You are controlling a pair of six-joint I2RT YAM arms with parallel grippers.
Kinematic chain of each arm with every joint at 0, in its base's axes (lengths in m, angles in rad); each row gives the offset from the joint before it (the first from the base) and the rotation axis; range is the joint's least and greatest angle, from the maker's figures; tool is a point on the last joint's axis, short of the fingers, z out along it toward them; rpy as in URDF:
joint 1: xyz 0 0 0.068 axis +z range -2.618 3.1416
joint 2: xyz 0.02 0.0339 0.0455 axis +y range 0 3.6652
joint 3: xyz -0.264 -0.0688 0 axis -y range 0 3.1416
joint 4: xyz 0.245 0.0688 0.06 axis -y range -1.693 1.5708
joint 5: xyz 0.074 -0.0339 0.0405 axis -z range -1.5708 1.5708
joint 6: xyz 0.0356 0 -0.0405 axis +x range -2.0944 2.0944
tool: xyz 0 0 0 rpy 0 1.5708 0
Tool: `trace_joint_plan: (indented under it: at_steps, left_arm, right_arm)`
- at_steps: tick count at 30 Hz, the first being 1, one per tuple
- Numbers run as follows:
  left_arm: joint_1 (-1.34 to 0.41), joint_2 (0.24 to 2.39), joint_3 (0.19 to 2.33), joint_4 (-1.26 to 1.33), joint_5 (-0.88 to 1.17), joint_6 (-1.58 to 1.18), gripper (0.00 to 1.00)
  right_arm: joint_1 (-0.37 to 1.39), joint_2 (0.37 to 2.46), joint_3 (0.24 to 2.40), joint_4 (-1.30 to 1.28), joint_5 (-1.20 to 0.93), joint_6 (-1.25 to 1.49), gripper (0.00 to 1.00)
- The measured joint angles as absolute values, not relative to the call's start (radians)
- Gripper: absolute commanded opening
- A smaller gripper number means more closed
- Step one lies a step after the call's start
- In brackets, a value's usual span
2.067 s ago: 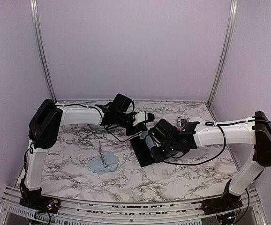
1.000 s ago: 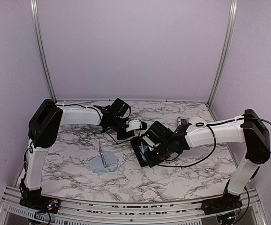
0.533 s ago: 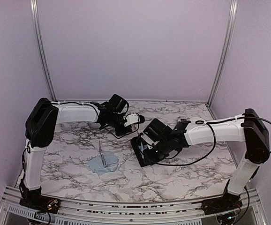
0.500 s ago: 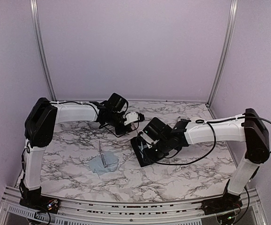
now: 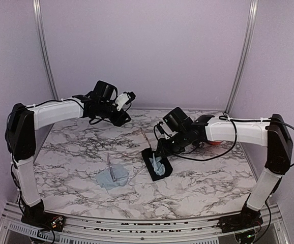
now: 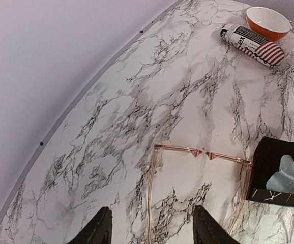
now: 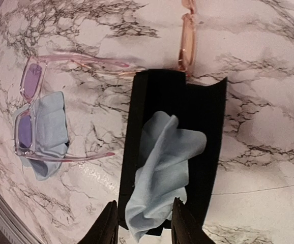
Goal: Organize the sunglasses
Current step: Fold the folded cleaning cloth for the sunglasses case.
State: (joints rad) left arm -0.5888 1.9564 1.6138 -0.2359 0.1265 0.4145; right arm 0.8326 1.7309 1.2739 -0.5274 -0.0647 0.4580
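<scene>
Sunglasses in pink (image 6: pixel 202 152) lie beside your black case (image 7: pixel 200 178), lilac pair (image 7: pixel 24 133) on a cloth (image 7: pixel 53 127), left claw (image 6: pixel 154 229) and right claw (image 7: pixel 146 223) both released

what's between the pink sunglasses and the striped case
Nothing: in the left wrist view only bare marble table separates the pink sunglasses from the striped case.

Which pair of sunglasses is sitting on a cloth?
The lilac-framed pair, its front on the loose blue cloth. The peach-framed pair lies on bare marble beside the black case.
</scene>
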Motion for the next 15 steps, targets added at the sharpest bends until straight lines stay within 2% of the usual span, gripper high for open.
trace_joint_plan:
  at_steps: [15]
  left_arm:
    - [-0.563,1.683,1.324,-0.199,0.042,0.197,0.65]
  right_arm:
    - [0.788,1.968,1.480,-0.555,-0.070,0.474,0.31]
